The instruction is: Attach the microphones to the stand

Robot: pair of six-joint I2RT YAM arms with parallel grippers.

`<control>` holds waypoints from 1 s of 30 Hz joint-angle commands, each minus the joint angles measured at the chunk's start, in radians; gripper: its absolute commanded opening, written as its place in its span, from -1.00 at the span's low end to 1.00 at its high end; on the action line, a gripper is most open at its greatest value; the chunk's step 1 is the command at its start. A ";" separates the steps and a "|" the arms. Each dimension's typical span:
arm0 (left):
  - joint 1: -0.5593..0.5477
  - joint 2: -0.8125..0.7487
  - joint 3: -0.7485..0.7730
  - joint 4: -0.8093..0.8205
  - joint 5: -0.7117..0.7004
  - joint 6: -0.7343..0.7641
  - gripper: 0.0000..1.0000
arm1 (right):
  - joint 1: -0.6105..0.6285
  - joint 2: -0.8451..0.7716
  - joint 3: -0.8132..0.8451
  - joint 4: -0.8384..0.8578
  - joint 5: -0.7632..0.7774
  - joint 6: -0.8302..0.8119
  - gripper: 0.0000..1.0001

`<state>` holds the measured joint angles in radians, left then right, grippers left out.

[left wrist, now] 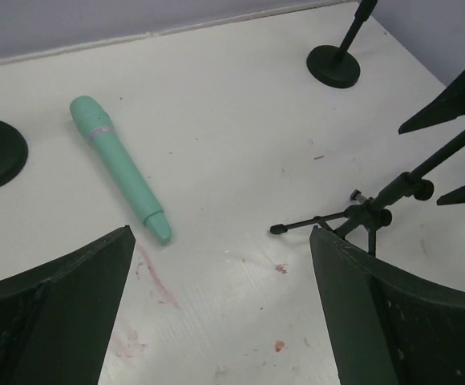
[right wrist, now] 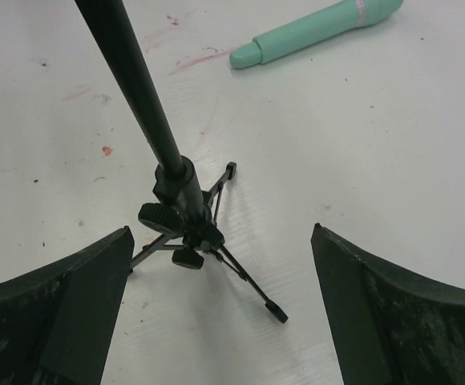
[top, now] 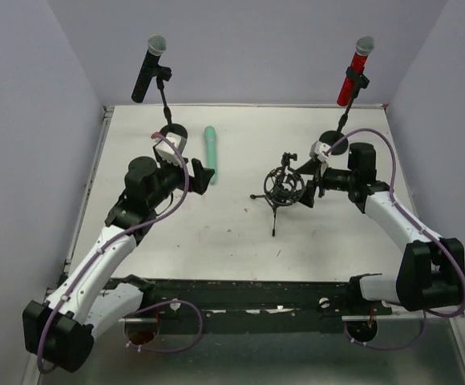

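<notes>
Black microphone (top: 147, 69) clipped on left stand (top: 165, 98), red microphone (top: 354, 70) on right stand (top: 344, 120), teal microphone (top: 211, 154) lying flat on table (top: 240, 241)

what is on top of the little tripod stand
A black ring-shaped mount with no microphone in it. The right gripper crowds its right side, hiding that edge.

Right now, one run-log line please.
black microphone clipped; red microphone clipped; teal microphone lying on table; tripod stand empty; left gripper open; right gripper open

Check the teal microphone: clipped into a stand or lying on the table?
Lying flat on the table, unattached. The teal microphone rests on its side, apart from the tripod stand.
</notes>
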<state>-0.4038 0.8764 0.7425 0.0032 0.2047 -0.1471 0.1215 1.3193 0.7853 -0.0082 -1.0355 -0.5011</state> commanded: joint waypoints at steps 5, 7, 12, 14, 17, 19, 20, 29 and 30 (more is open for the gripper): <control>0.037 0.384 0.275 -0.216 -0.068 -0.408 0.96 | -0.057 -0.063 0.083 -0.265 0.068 -0.119 0.99; 0.031 0.497 0.395 -0.323 -0.112 -0.405 0.96 | -0.062 -0.069 0.100 -0.263 0.071 -0.084 0.99; 0.014 0.770 0.673 -0.511 -0.223 -0.315 0.95 | -0.072 -0.084 0.121 -0.262 0.069 0.004 0.99; 0.013 0.873 0.785 -0.595 -0.251 -0.258 0.79 | -0.095 -0.095 0.124 -0.257 0.013 0.053 0.99; 0.014 1.010 0.925 -0.693 -0.300 -0.206 0.74 | -0.114 -0.103 0.134 -0.236 -0.049 0.140 0.99; 0.013 1.082 0.998 -0.735 -0.326 -0.190 0.74 | -0.114 -0.100 0.143 -0.234 -0.060 0.163 0.99; 0.014 1.113 1.030 -0.759 -0.332 -0.187 0.74 | -0.115 -0.100 0.143 -0.234 -0.060 0.168 0.99; 0.010 1.311 1.189 -0.861 -0.338 -0.204 0.35 | -0.166 -0.146 0.137 -0.240 -0.060 0.144 0.99; 0.010 1.326 1.196 -0.867 -0.337 -0.206 0.35 | -0.166 -0.147 0.135 -0.240 -0.064 0.145 0.99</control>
<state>-0.3866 2.1643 1.8923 -0.7788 -0.0990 -0.3546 -0.0341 1.2076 0.9024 -0.2340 -1.0622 -0.3649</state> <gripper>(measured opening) 0.677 0.995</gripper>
